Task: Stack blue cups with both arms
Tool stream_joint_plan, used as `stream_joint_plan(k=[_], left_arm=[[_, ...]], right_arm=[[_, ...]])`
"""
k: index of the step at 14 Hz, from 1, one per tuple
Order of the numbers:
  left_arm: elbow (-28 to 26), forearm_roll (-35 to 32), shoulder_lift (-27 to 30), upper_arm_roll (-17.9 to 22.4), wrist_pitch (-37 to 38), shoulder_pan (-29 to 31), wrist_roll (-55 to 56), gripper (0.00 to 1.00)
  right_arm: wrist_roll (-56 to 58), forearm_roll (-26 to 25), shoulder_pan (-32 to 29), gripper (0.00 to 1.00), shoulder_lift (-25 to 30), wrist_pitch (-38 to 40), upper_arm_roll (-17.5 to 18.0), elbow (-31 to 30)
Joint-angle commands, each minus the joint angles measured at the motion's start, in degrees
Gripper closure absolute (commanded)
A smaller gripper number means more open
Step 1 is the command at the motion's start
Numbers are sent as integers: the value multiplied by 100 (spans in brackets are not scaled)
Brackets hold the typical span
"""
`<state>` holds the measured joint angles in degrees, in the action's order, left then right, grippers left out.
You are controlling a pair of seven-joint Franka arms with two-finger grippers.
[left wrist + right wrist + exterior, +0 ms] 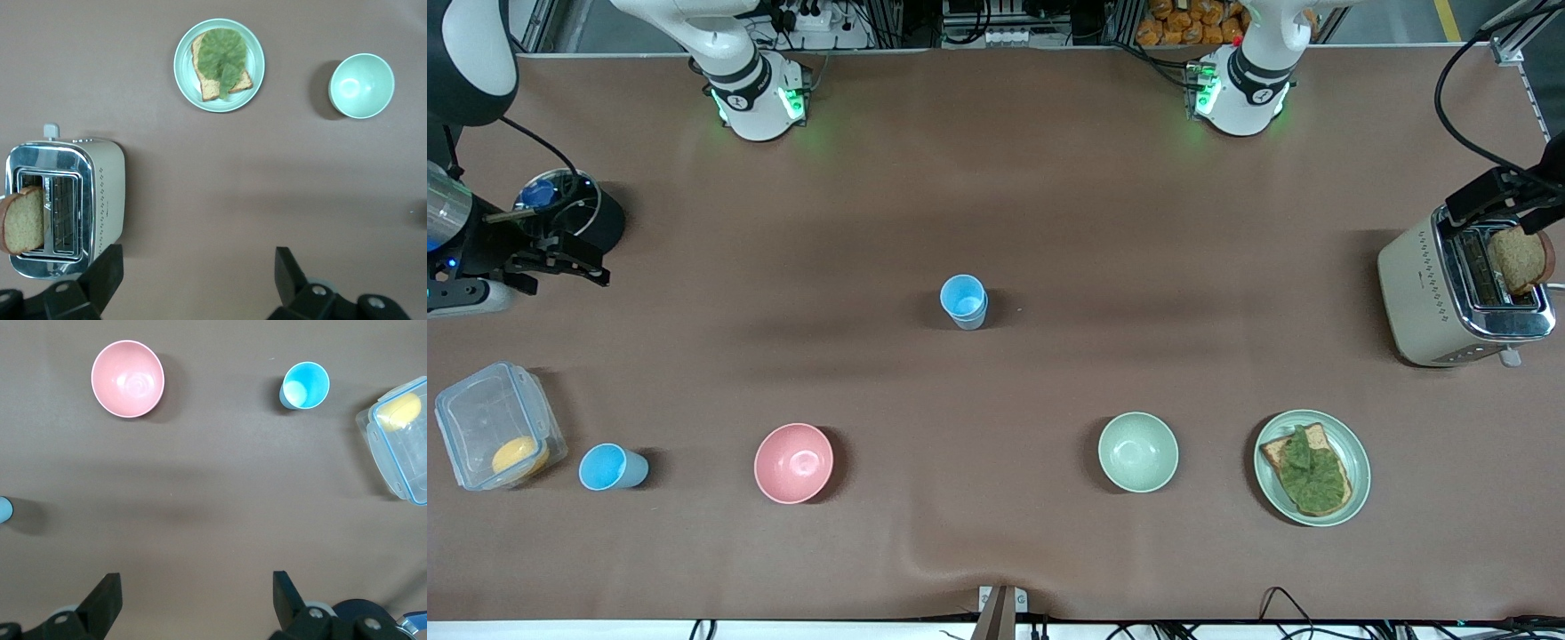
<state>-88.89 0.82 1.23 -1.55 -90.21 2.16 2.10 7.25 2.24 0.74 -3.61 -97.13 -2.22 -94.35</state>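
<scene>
Cups: three blue cups, two stacked and one apart, left gripper and right gripper jaws released.

Left arm: glossy white rounded casing; black band around the base segment; small black logo mark; green indicator lights glowing at the base.
Right arm: same white casing; black ring; black logo mark; green lights on both sides of the base.
Cables: black leads run from each base toward the table's edge.
Left gripper: matte black, angular fingers; round silver screw heads on the mounts.
Right gripper: matte black, wedge-shaped fingers; silver screws.
</scene>
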Motion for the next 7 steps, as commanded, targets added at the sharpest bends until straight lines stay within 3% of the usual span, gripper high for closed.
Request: stream_joint_plan(k=[1, 7], left_arm=[[231, -248, -88, -310, 153, 48, -95, 0], [275, -320, -88, -680, 443, 48, -87, 0]], right_arm=[[-84, 39, -92, 0, -44, 80, 73, 101], [-93, 48, -83, 0, -44, 80, 73, 101]])
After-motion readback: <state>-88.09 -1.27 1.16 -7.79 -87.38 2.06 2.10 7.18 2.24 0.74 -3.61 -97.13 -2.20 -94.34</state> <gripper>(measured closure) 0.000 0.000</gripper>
